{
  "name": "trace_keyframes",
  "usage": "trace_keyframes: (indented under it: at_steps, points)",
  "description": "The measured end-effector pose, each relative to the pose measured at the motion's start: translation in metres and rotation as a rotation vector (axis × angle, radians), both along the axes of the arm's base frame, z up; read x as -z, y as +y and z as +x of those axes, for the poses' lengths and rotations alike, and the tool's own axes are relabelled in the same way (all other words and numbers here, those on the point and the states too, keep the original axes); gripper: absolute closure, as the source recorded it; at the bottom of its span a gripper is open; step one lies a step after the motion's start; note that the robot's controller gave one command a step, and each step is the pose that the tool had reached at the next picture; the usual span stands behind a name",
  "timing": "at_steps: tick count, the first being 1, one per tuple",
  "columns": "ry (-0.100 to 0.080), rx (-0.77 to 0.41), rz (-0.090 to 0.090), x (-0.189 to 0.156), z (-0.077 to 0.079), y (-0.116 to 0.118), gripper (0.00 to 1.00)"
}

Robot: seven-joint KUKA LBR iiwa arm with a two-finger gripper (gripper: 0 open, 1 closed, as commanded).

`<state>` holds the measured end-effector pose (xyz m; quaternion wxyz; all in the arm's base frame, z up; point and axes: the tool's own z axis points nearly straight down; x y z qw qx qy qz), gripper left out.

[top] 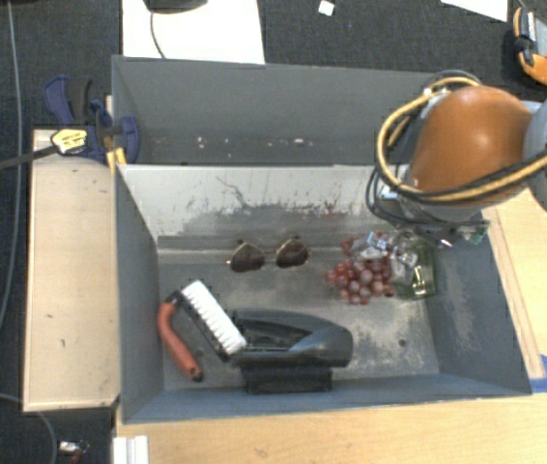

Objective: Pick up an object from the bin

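Though poised over the right edge of a bunch of dark red plastic grapes (359,278) in the grey metal bin (254,114), lifting nothing yet. Cannot tell whether jaws open or closed. Left of grapes: brown-lensed sunglasses (268,255). Yet to grasp and lift.

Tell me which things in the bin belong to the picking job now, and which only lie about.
In the job:
gripper, at the right of the bin
grapes, the red bunch right beside it

Lying about:
sunglasses
brush
grey tool
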<state>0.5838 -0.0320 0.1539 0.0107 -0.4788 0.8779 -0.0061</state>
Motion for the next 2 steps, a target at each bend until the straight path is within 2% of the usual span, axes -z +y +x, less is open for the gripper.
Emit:
trace_keyframes:
  at_steps: [1,2]
  points:
    - [0.020,0.223,0.005,0.079,-0.008,-0.009,1.00]
    - [0.012,0.119,0.004,-0.045,-0.011,-0.005,1.00]
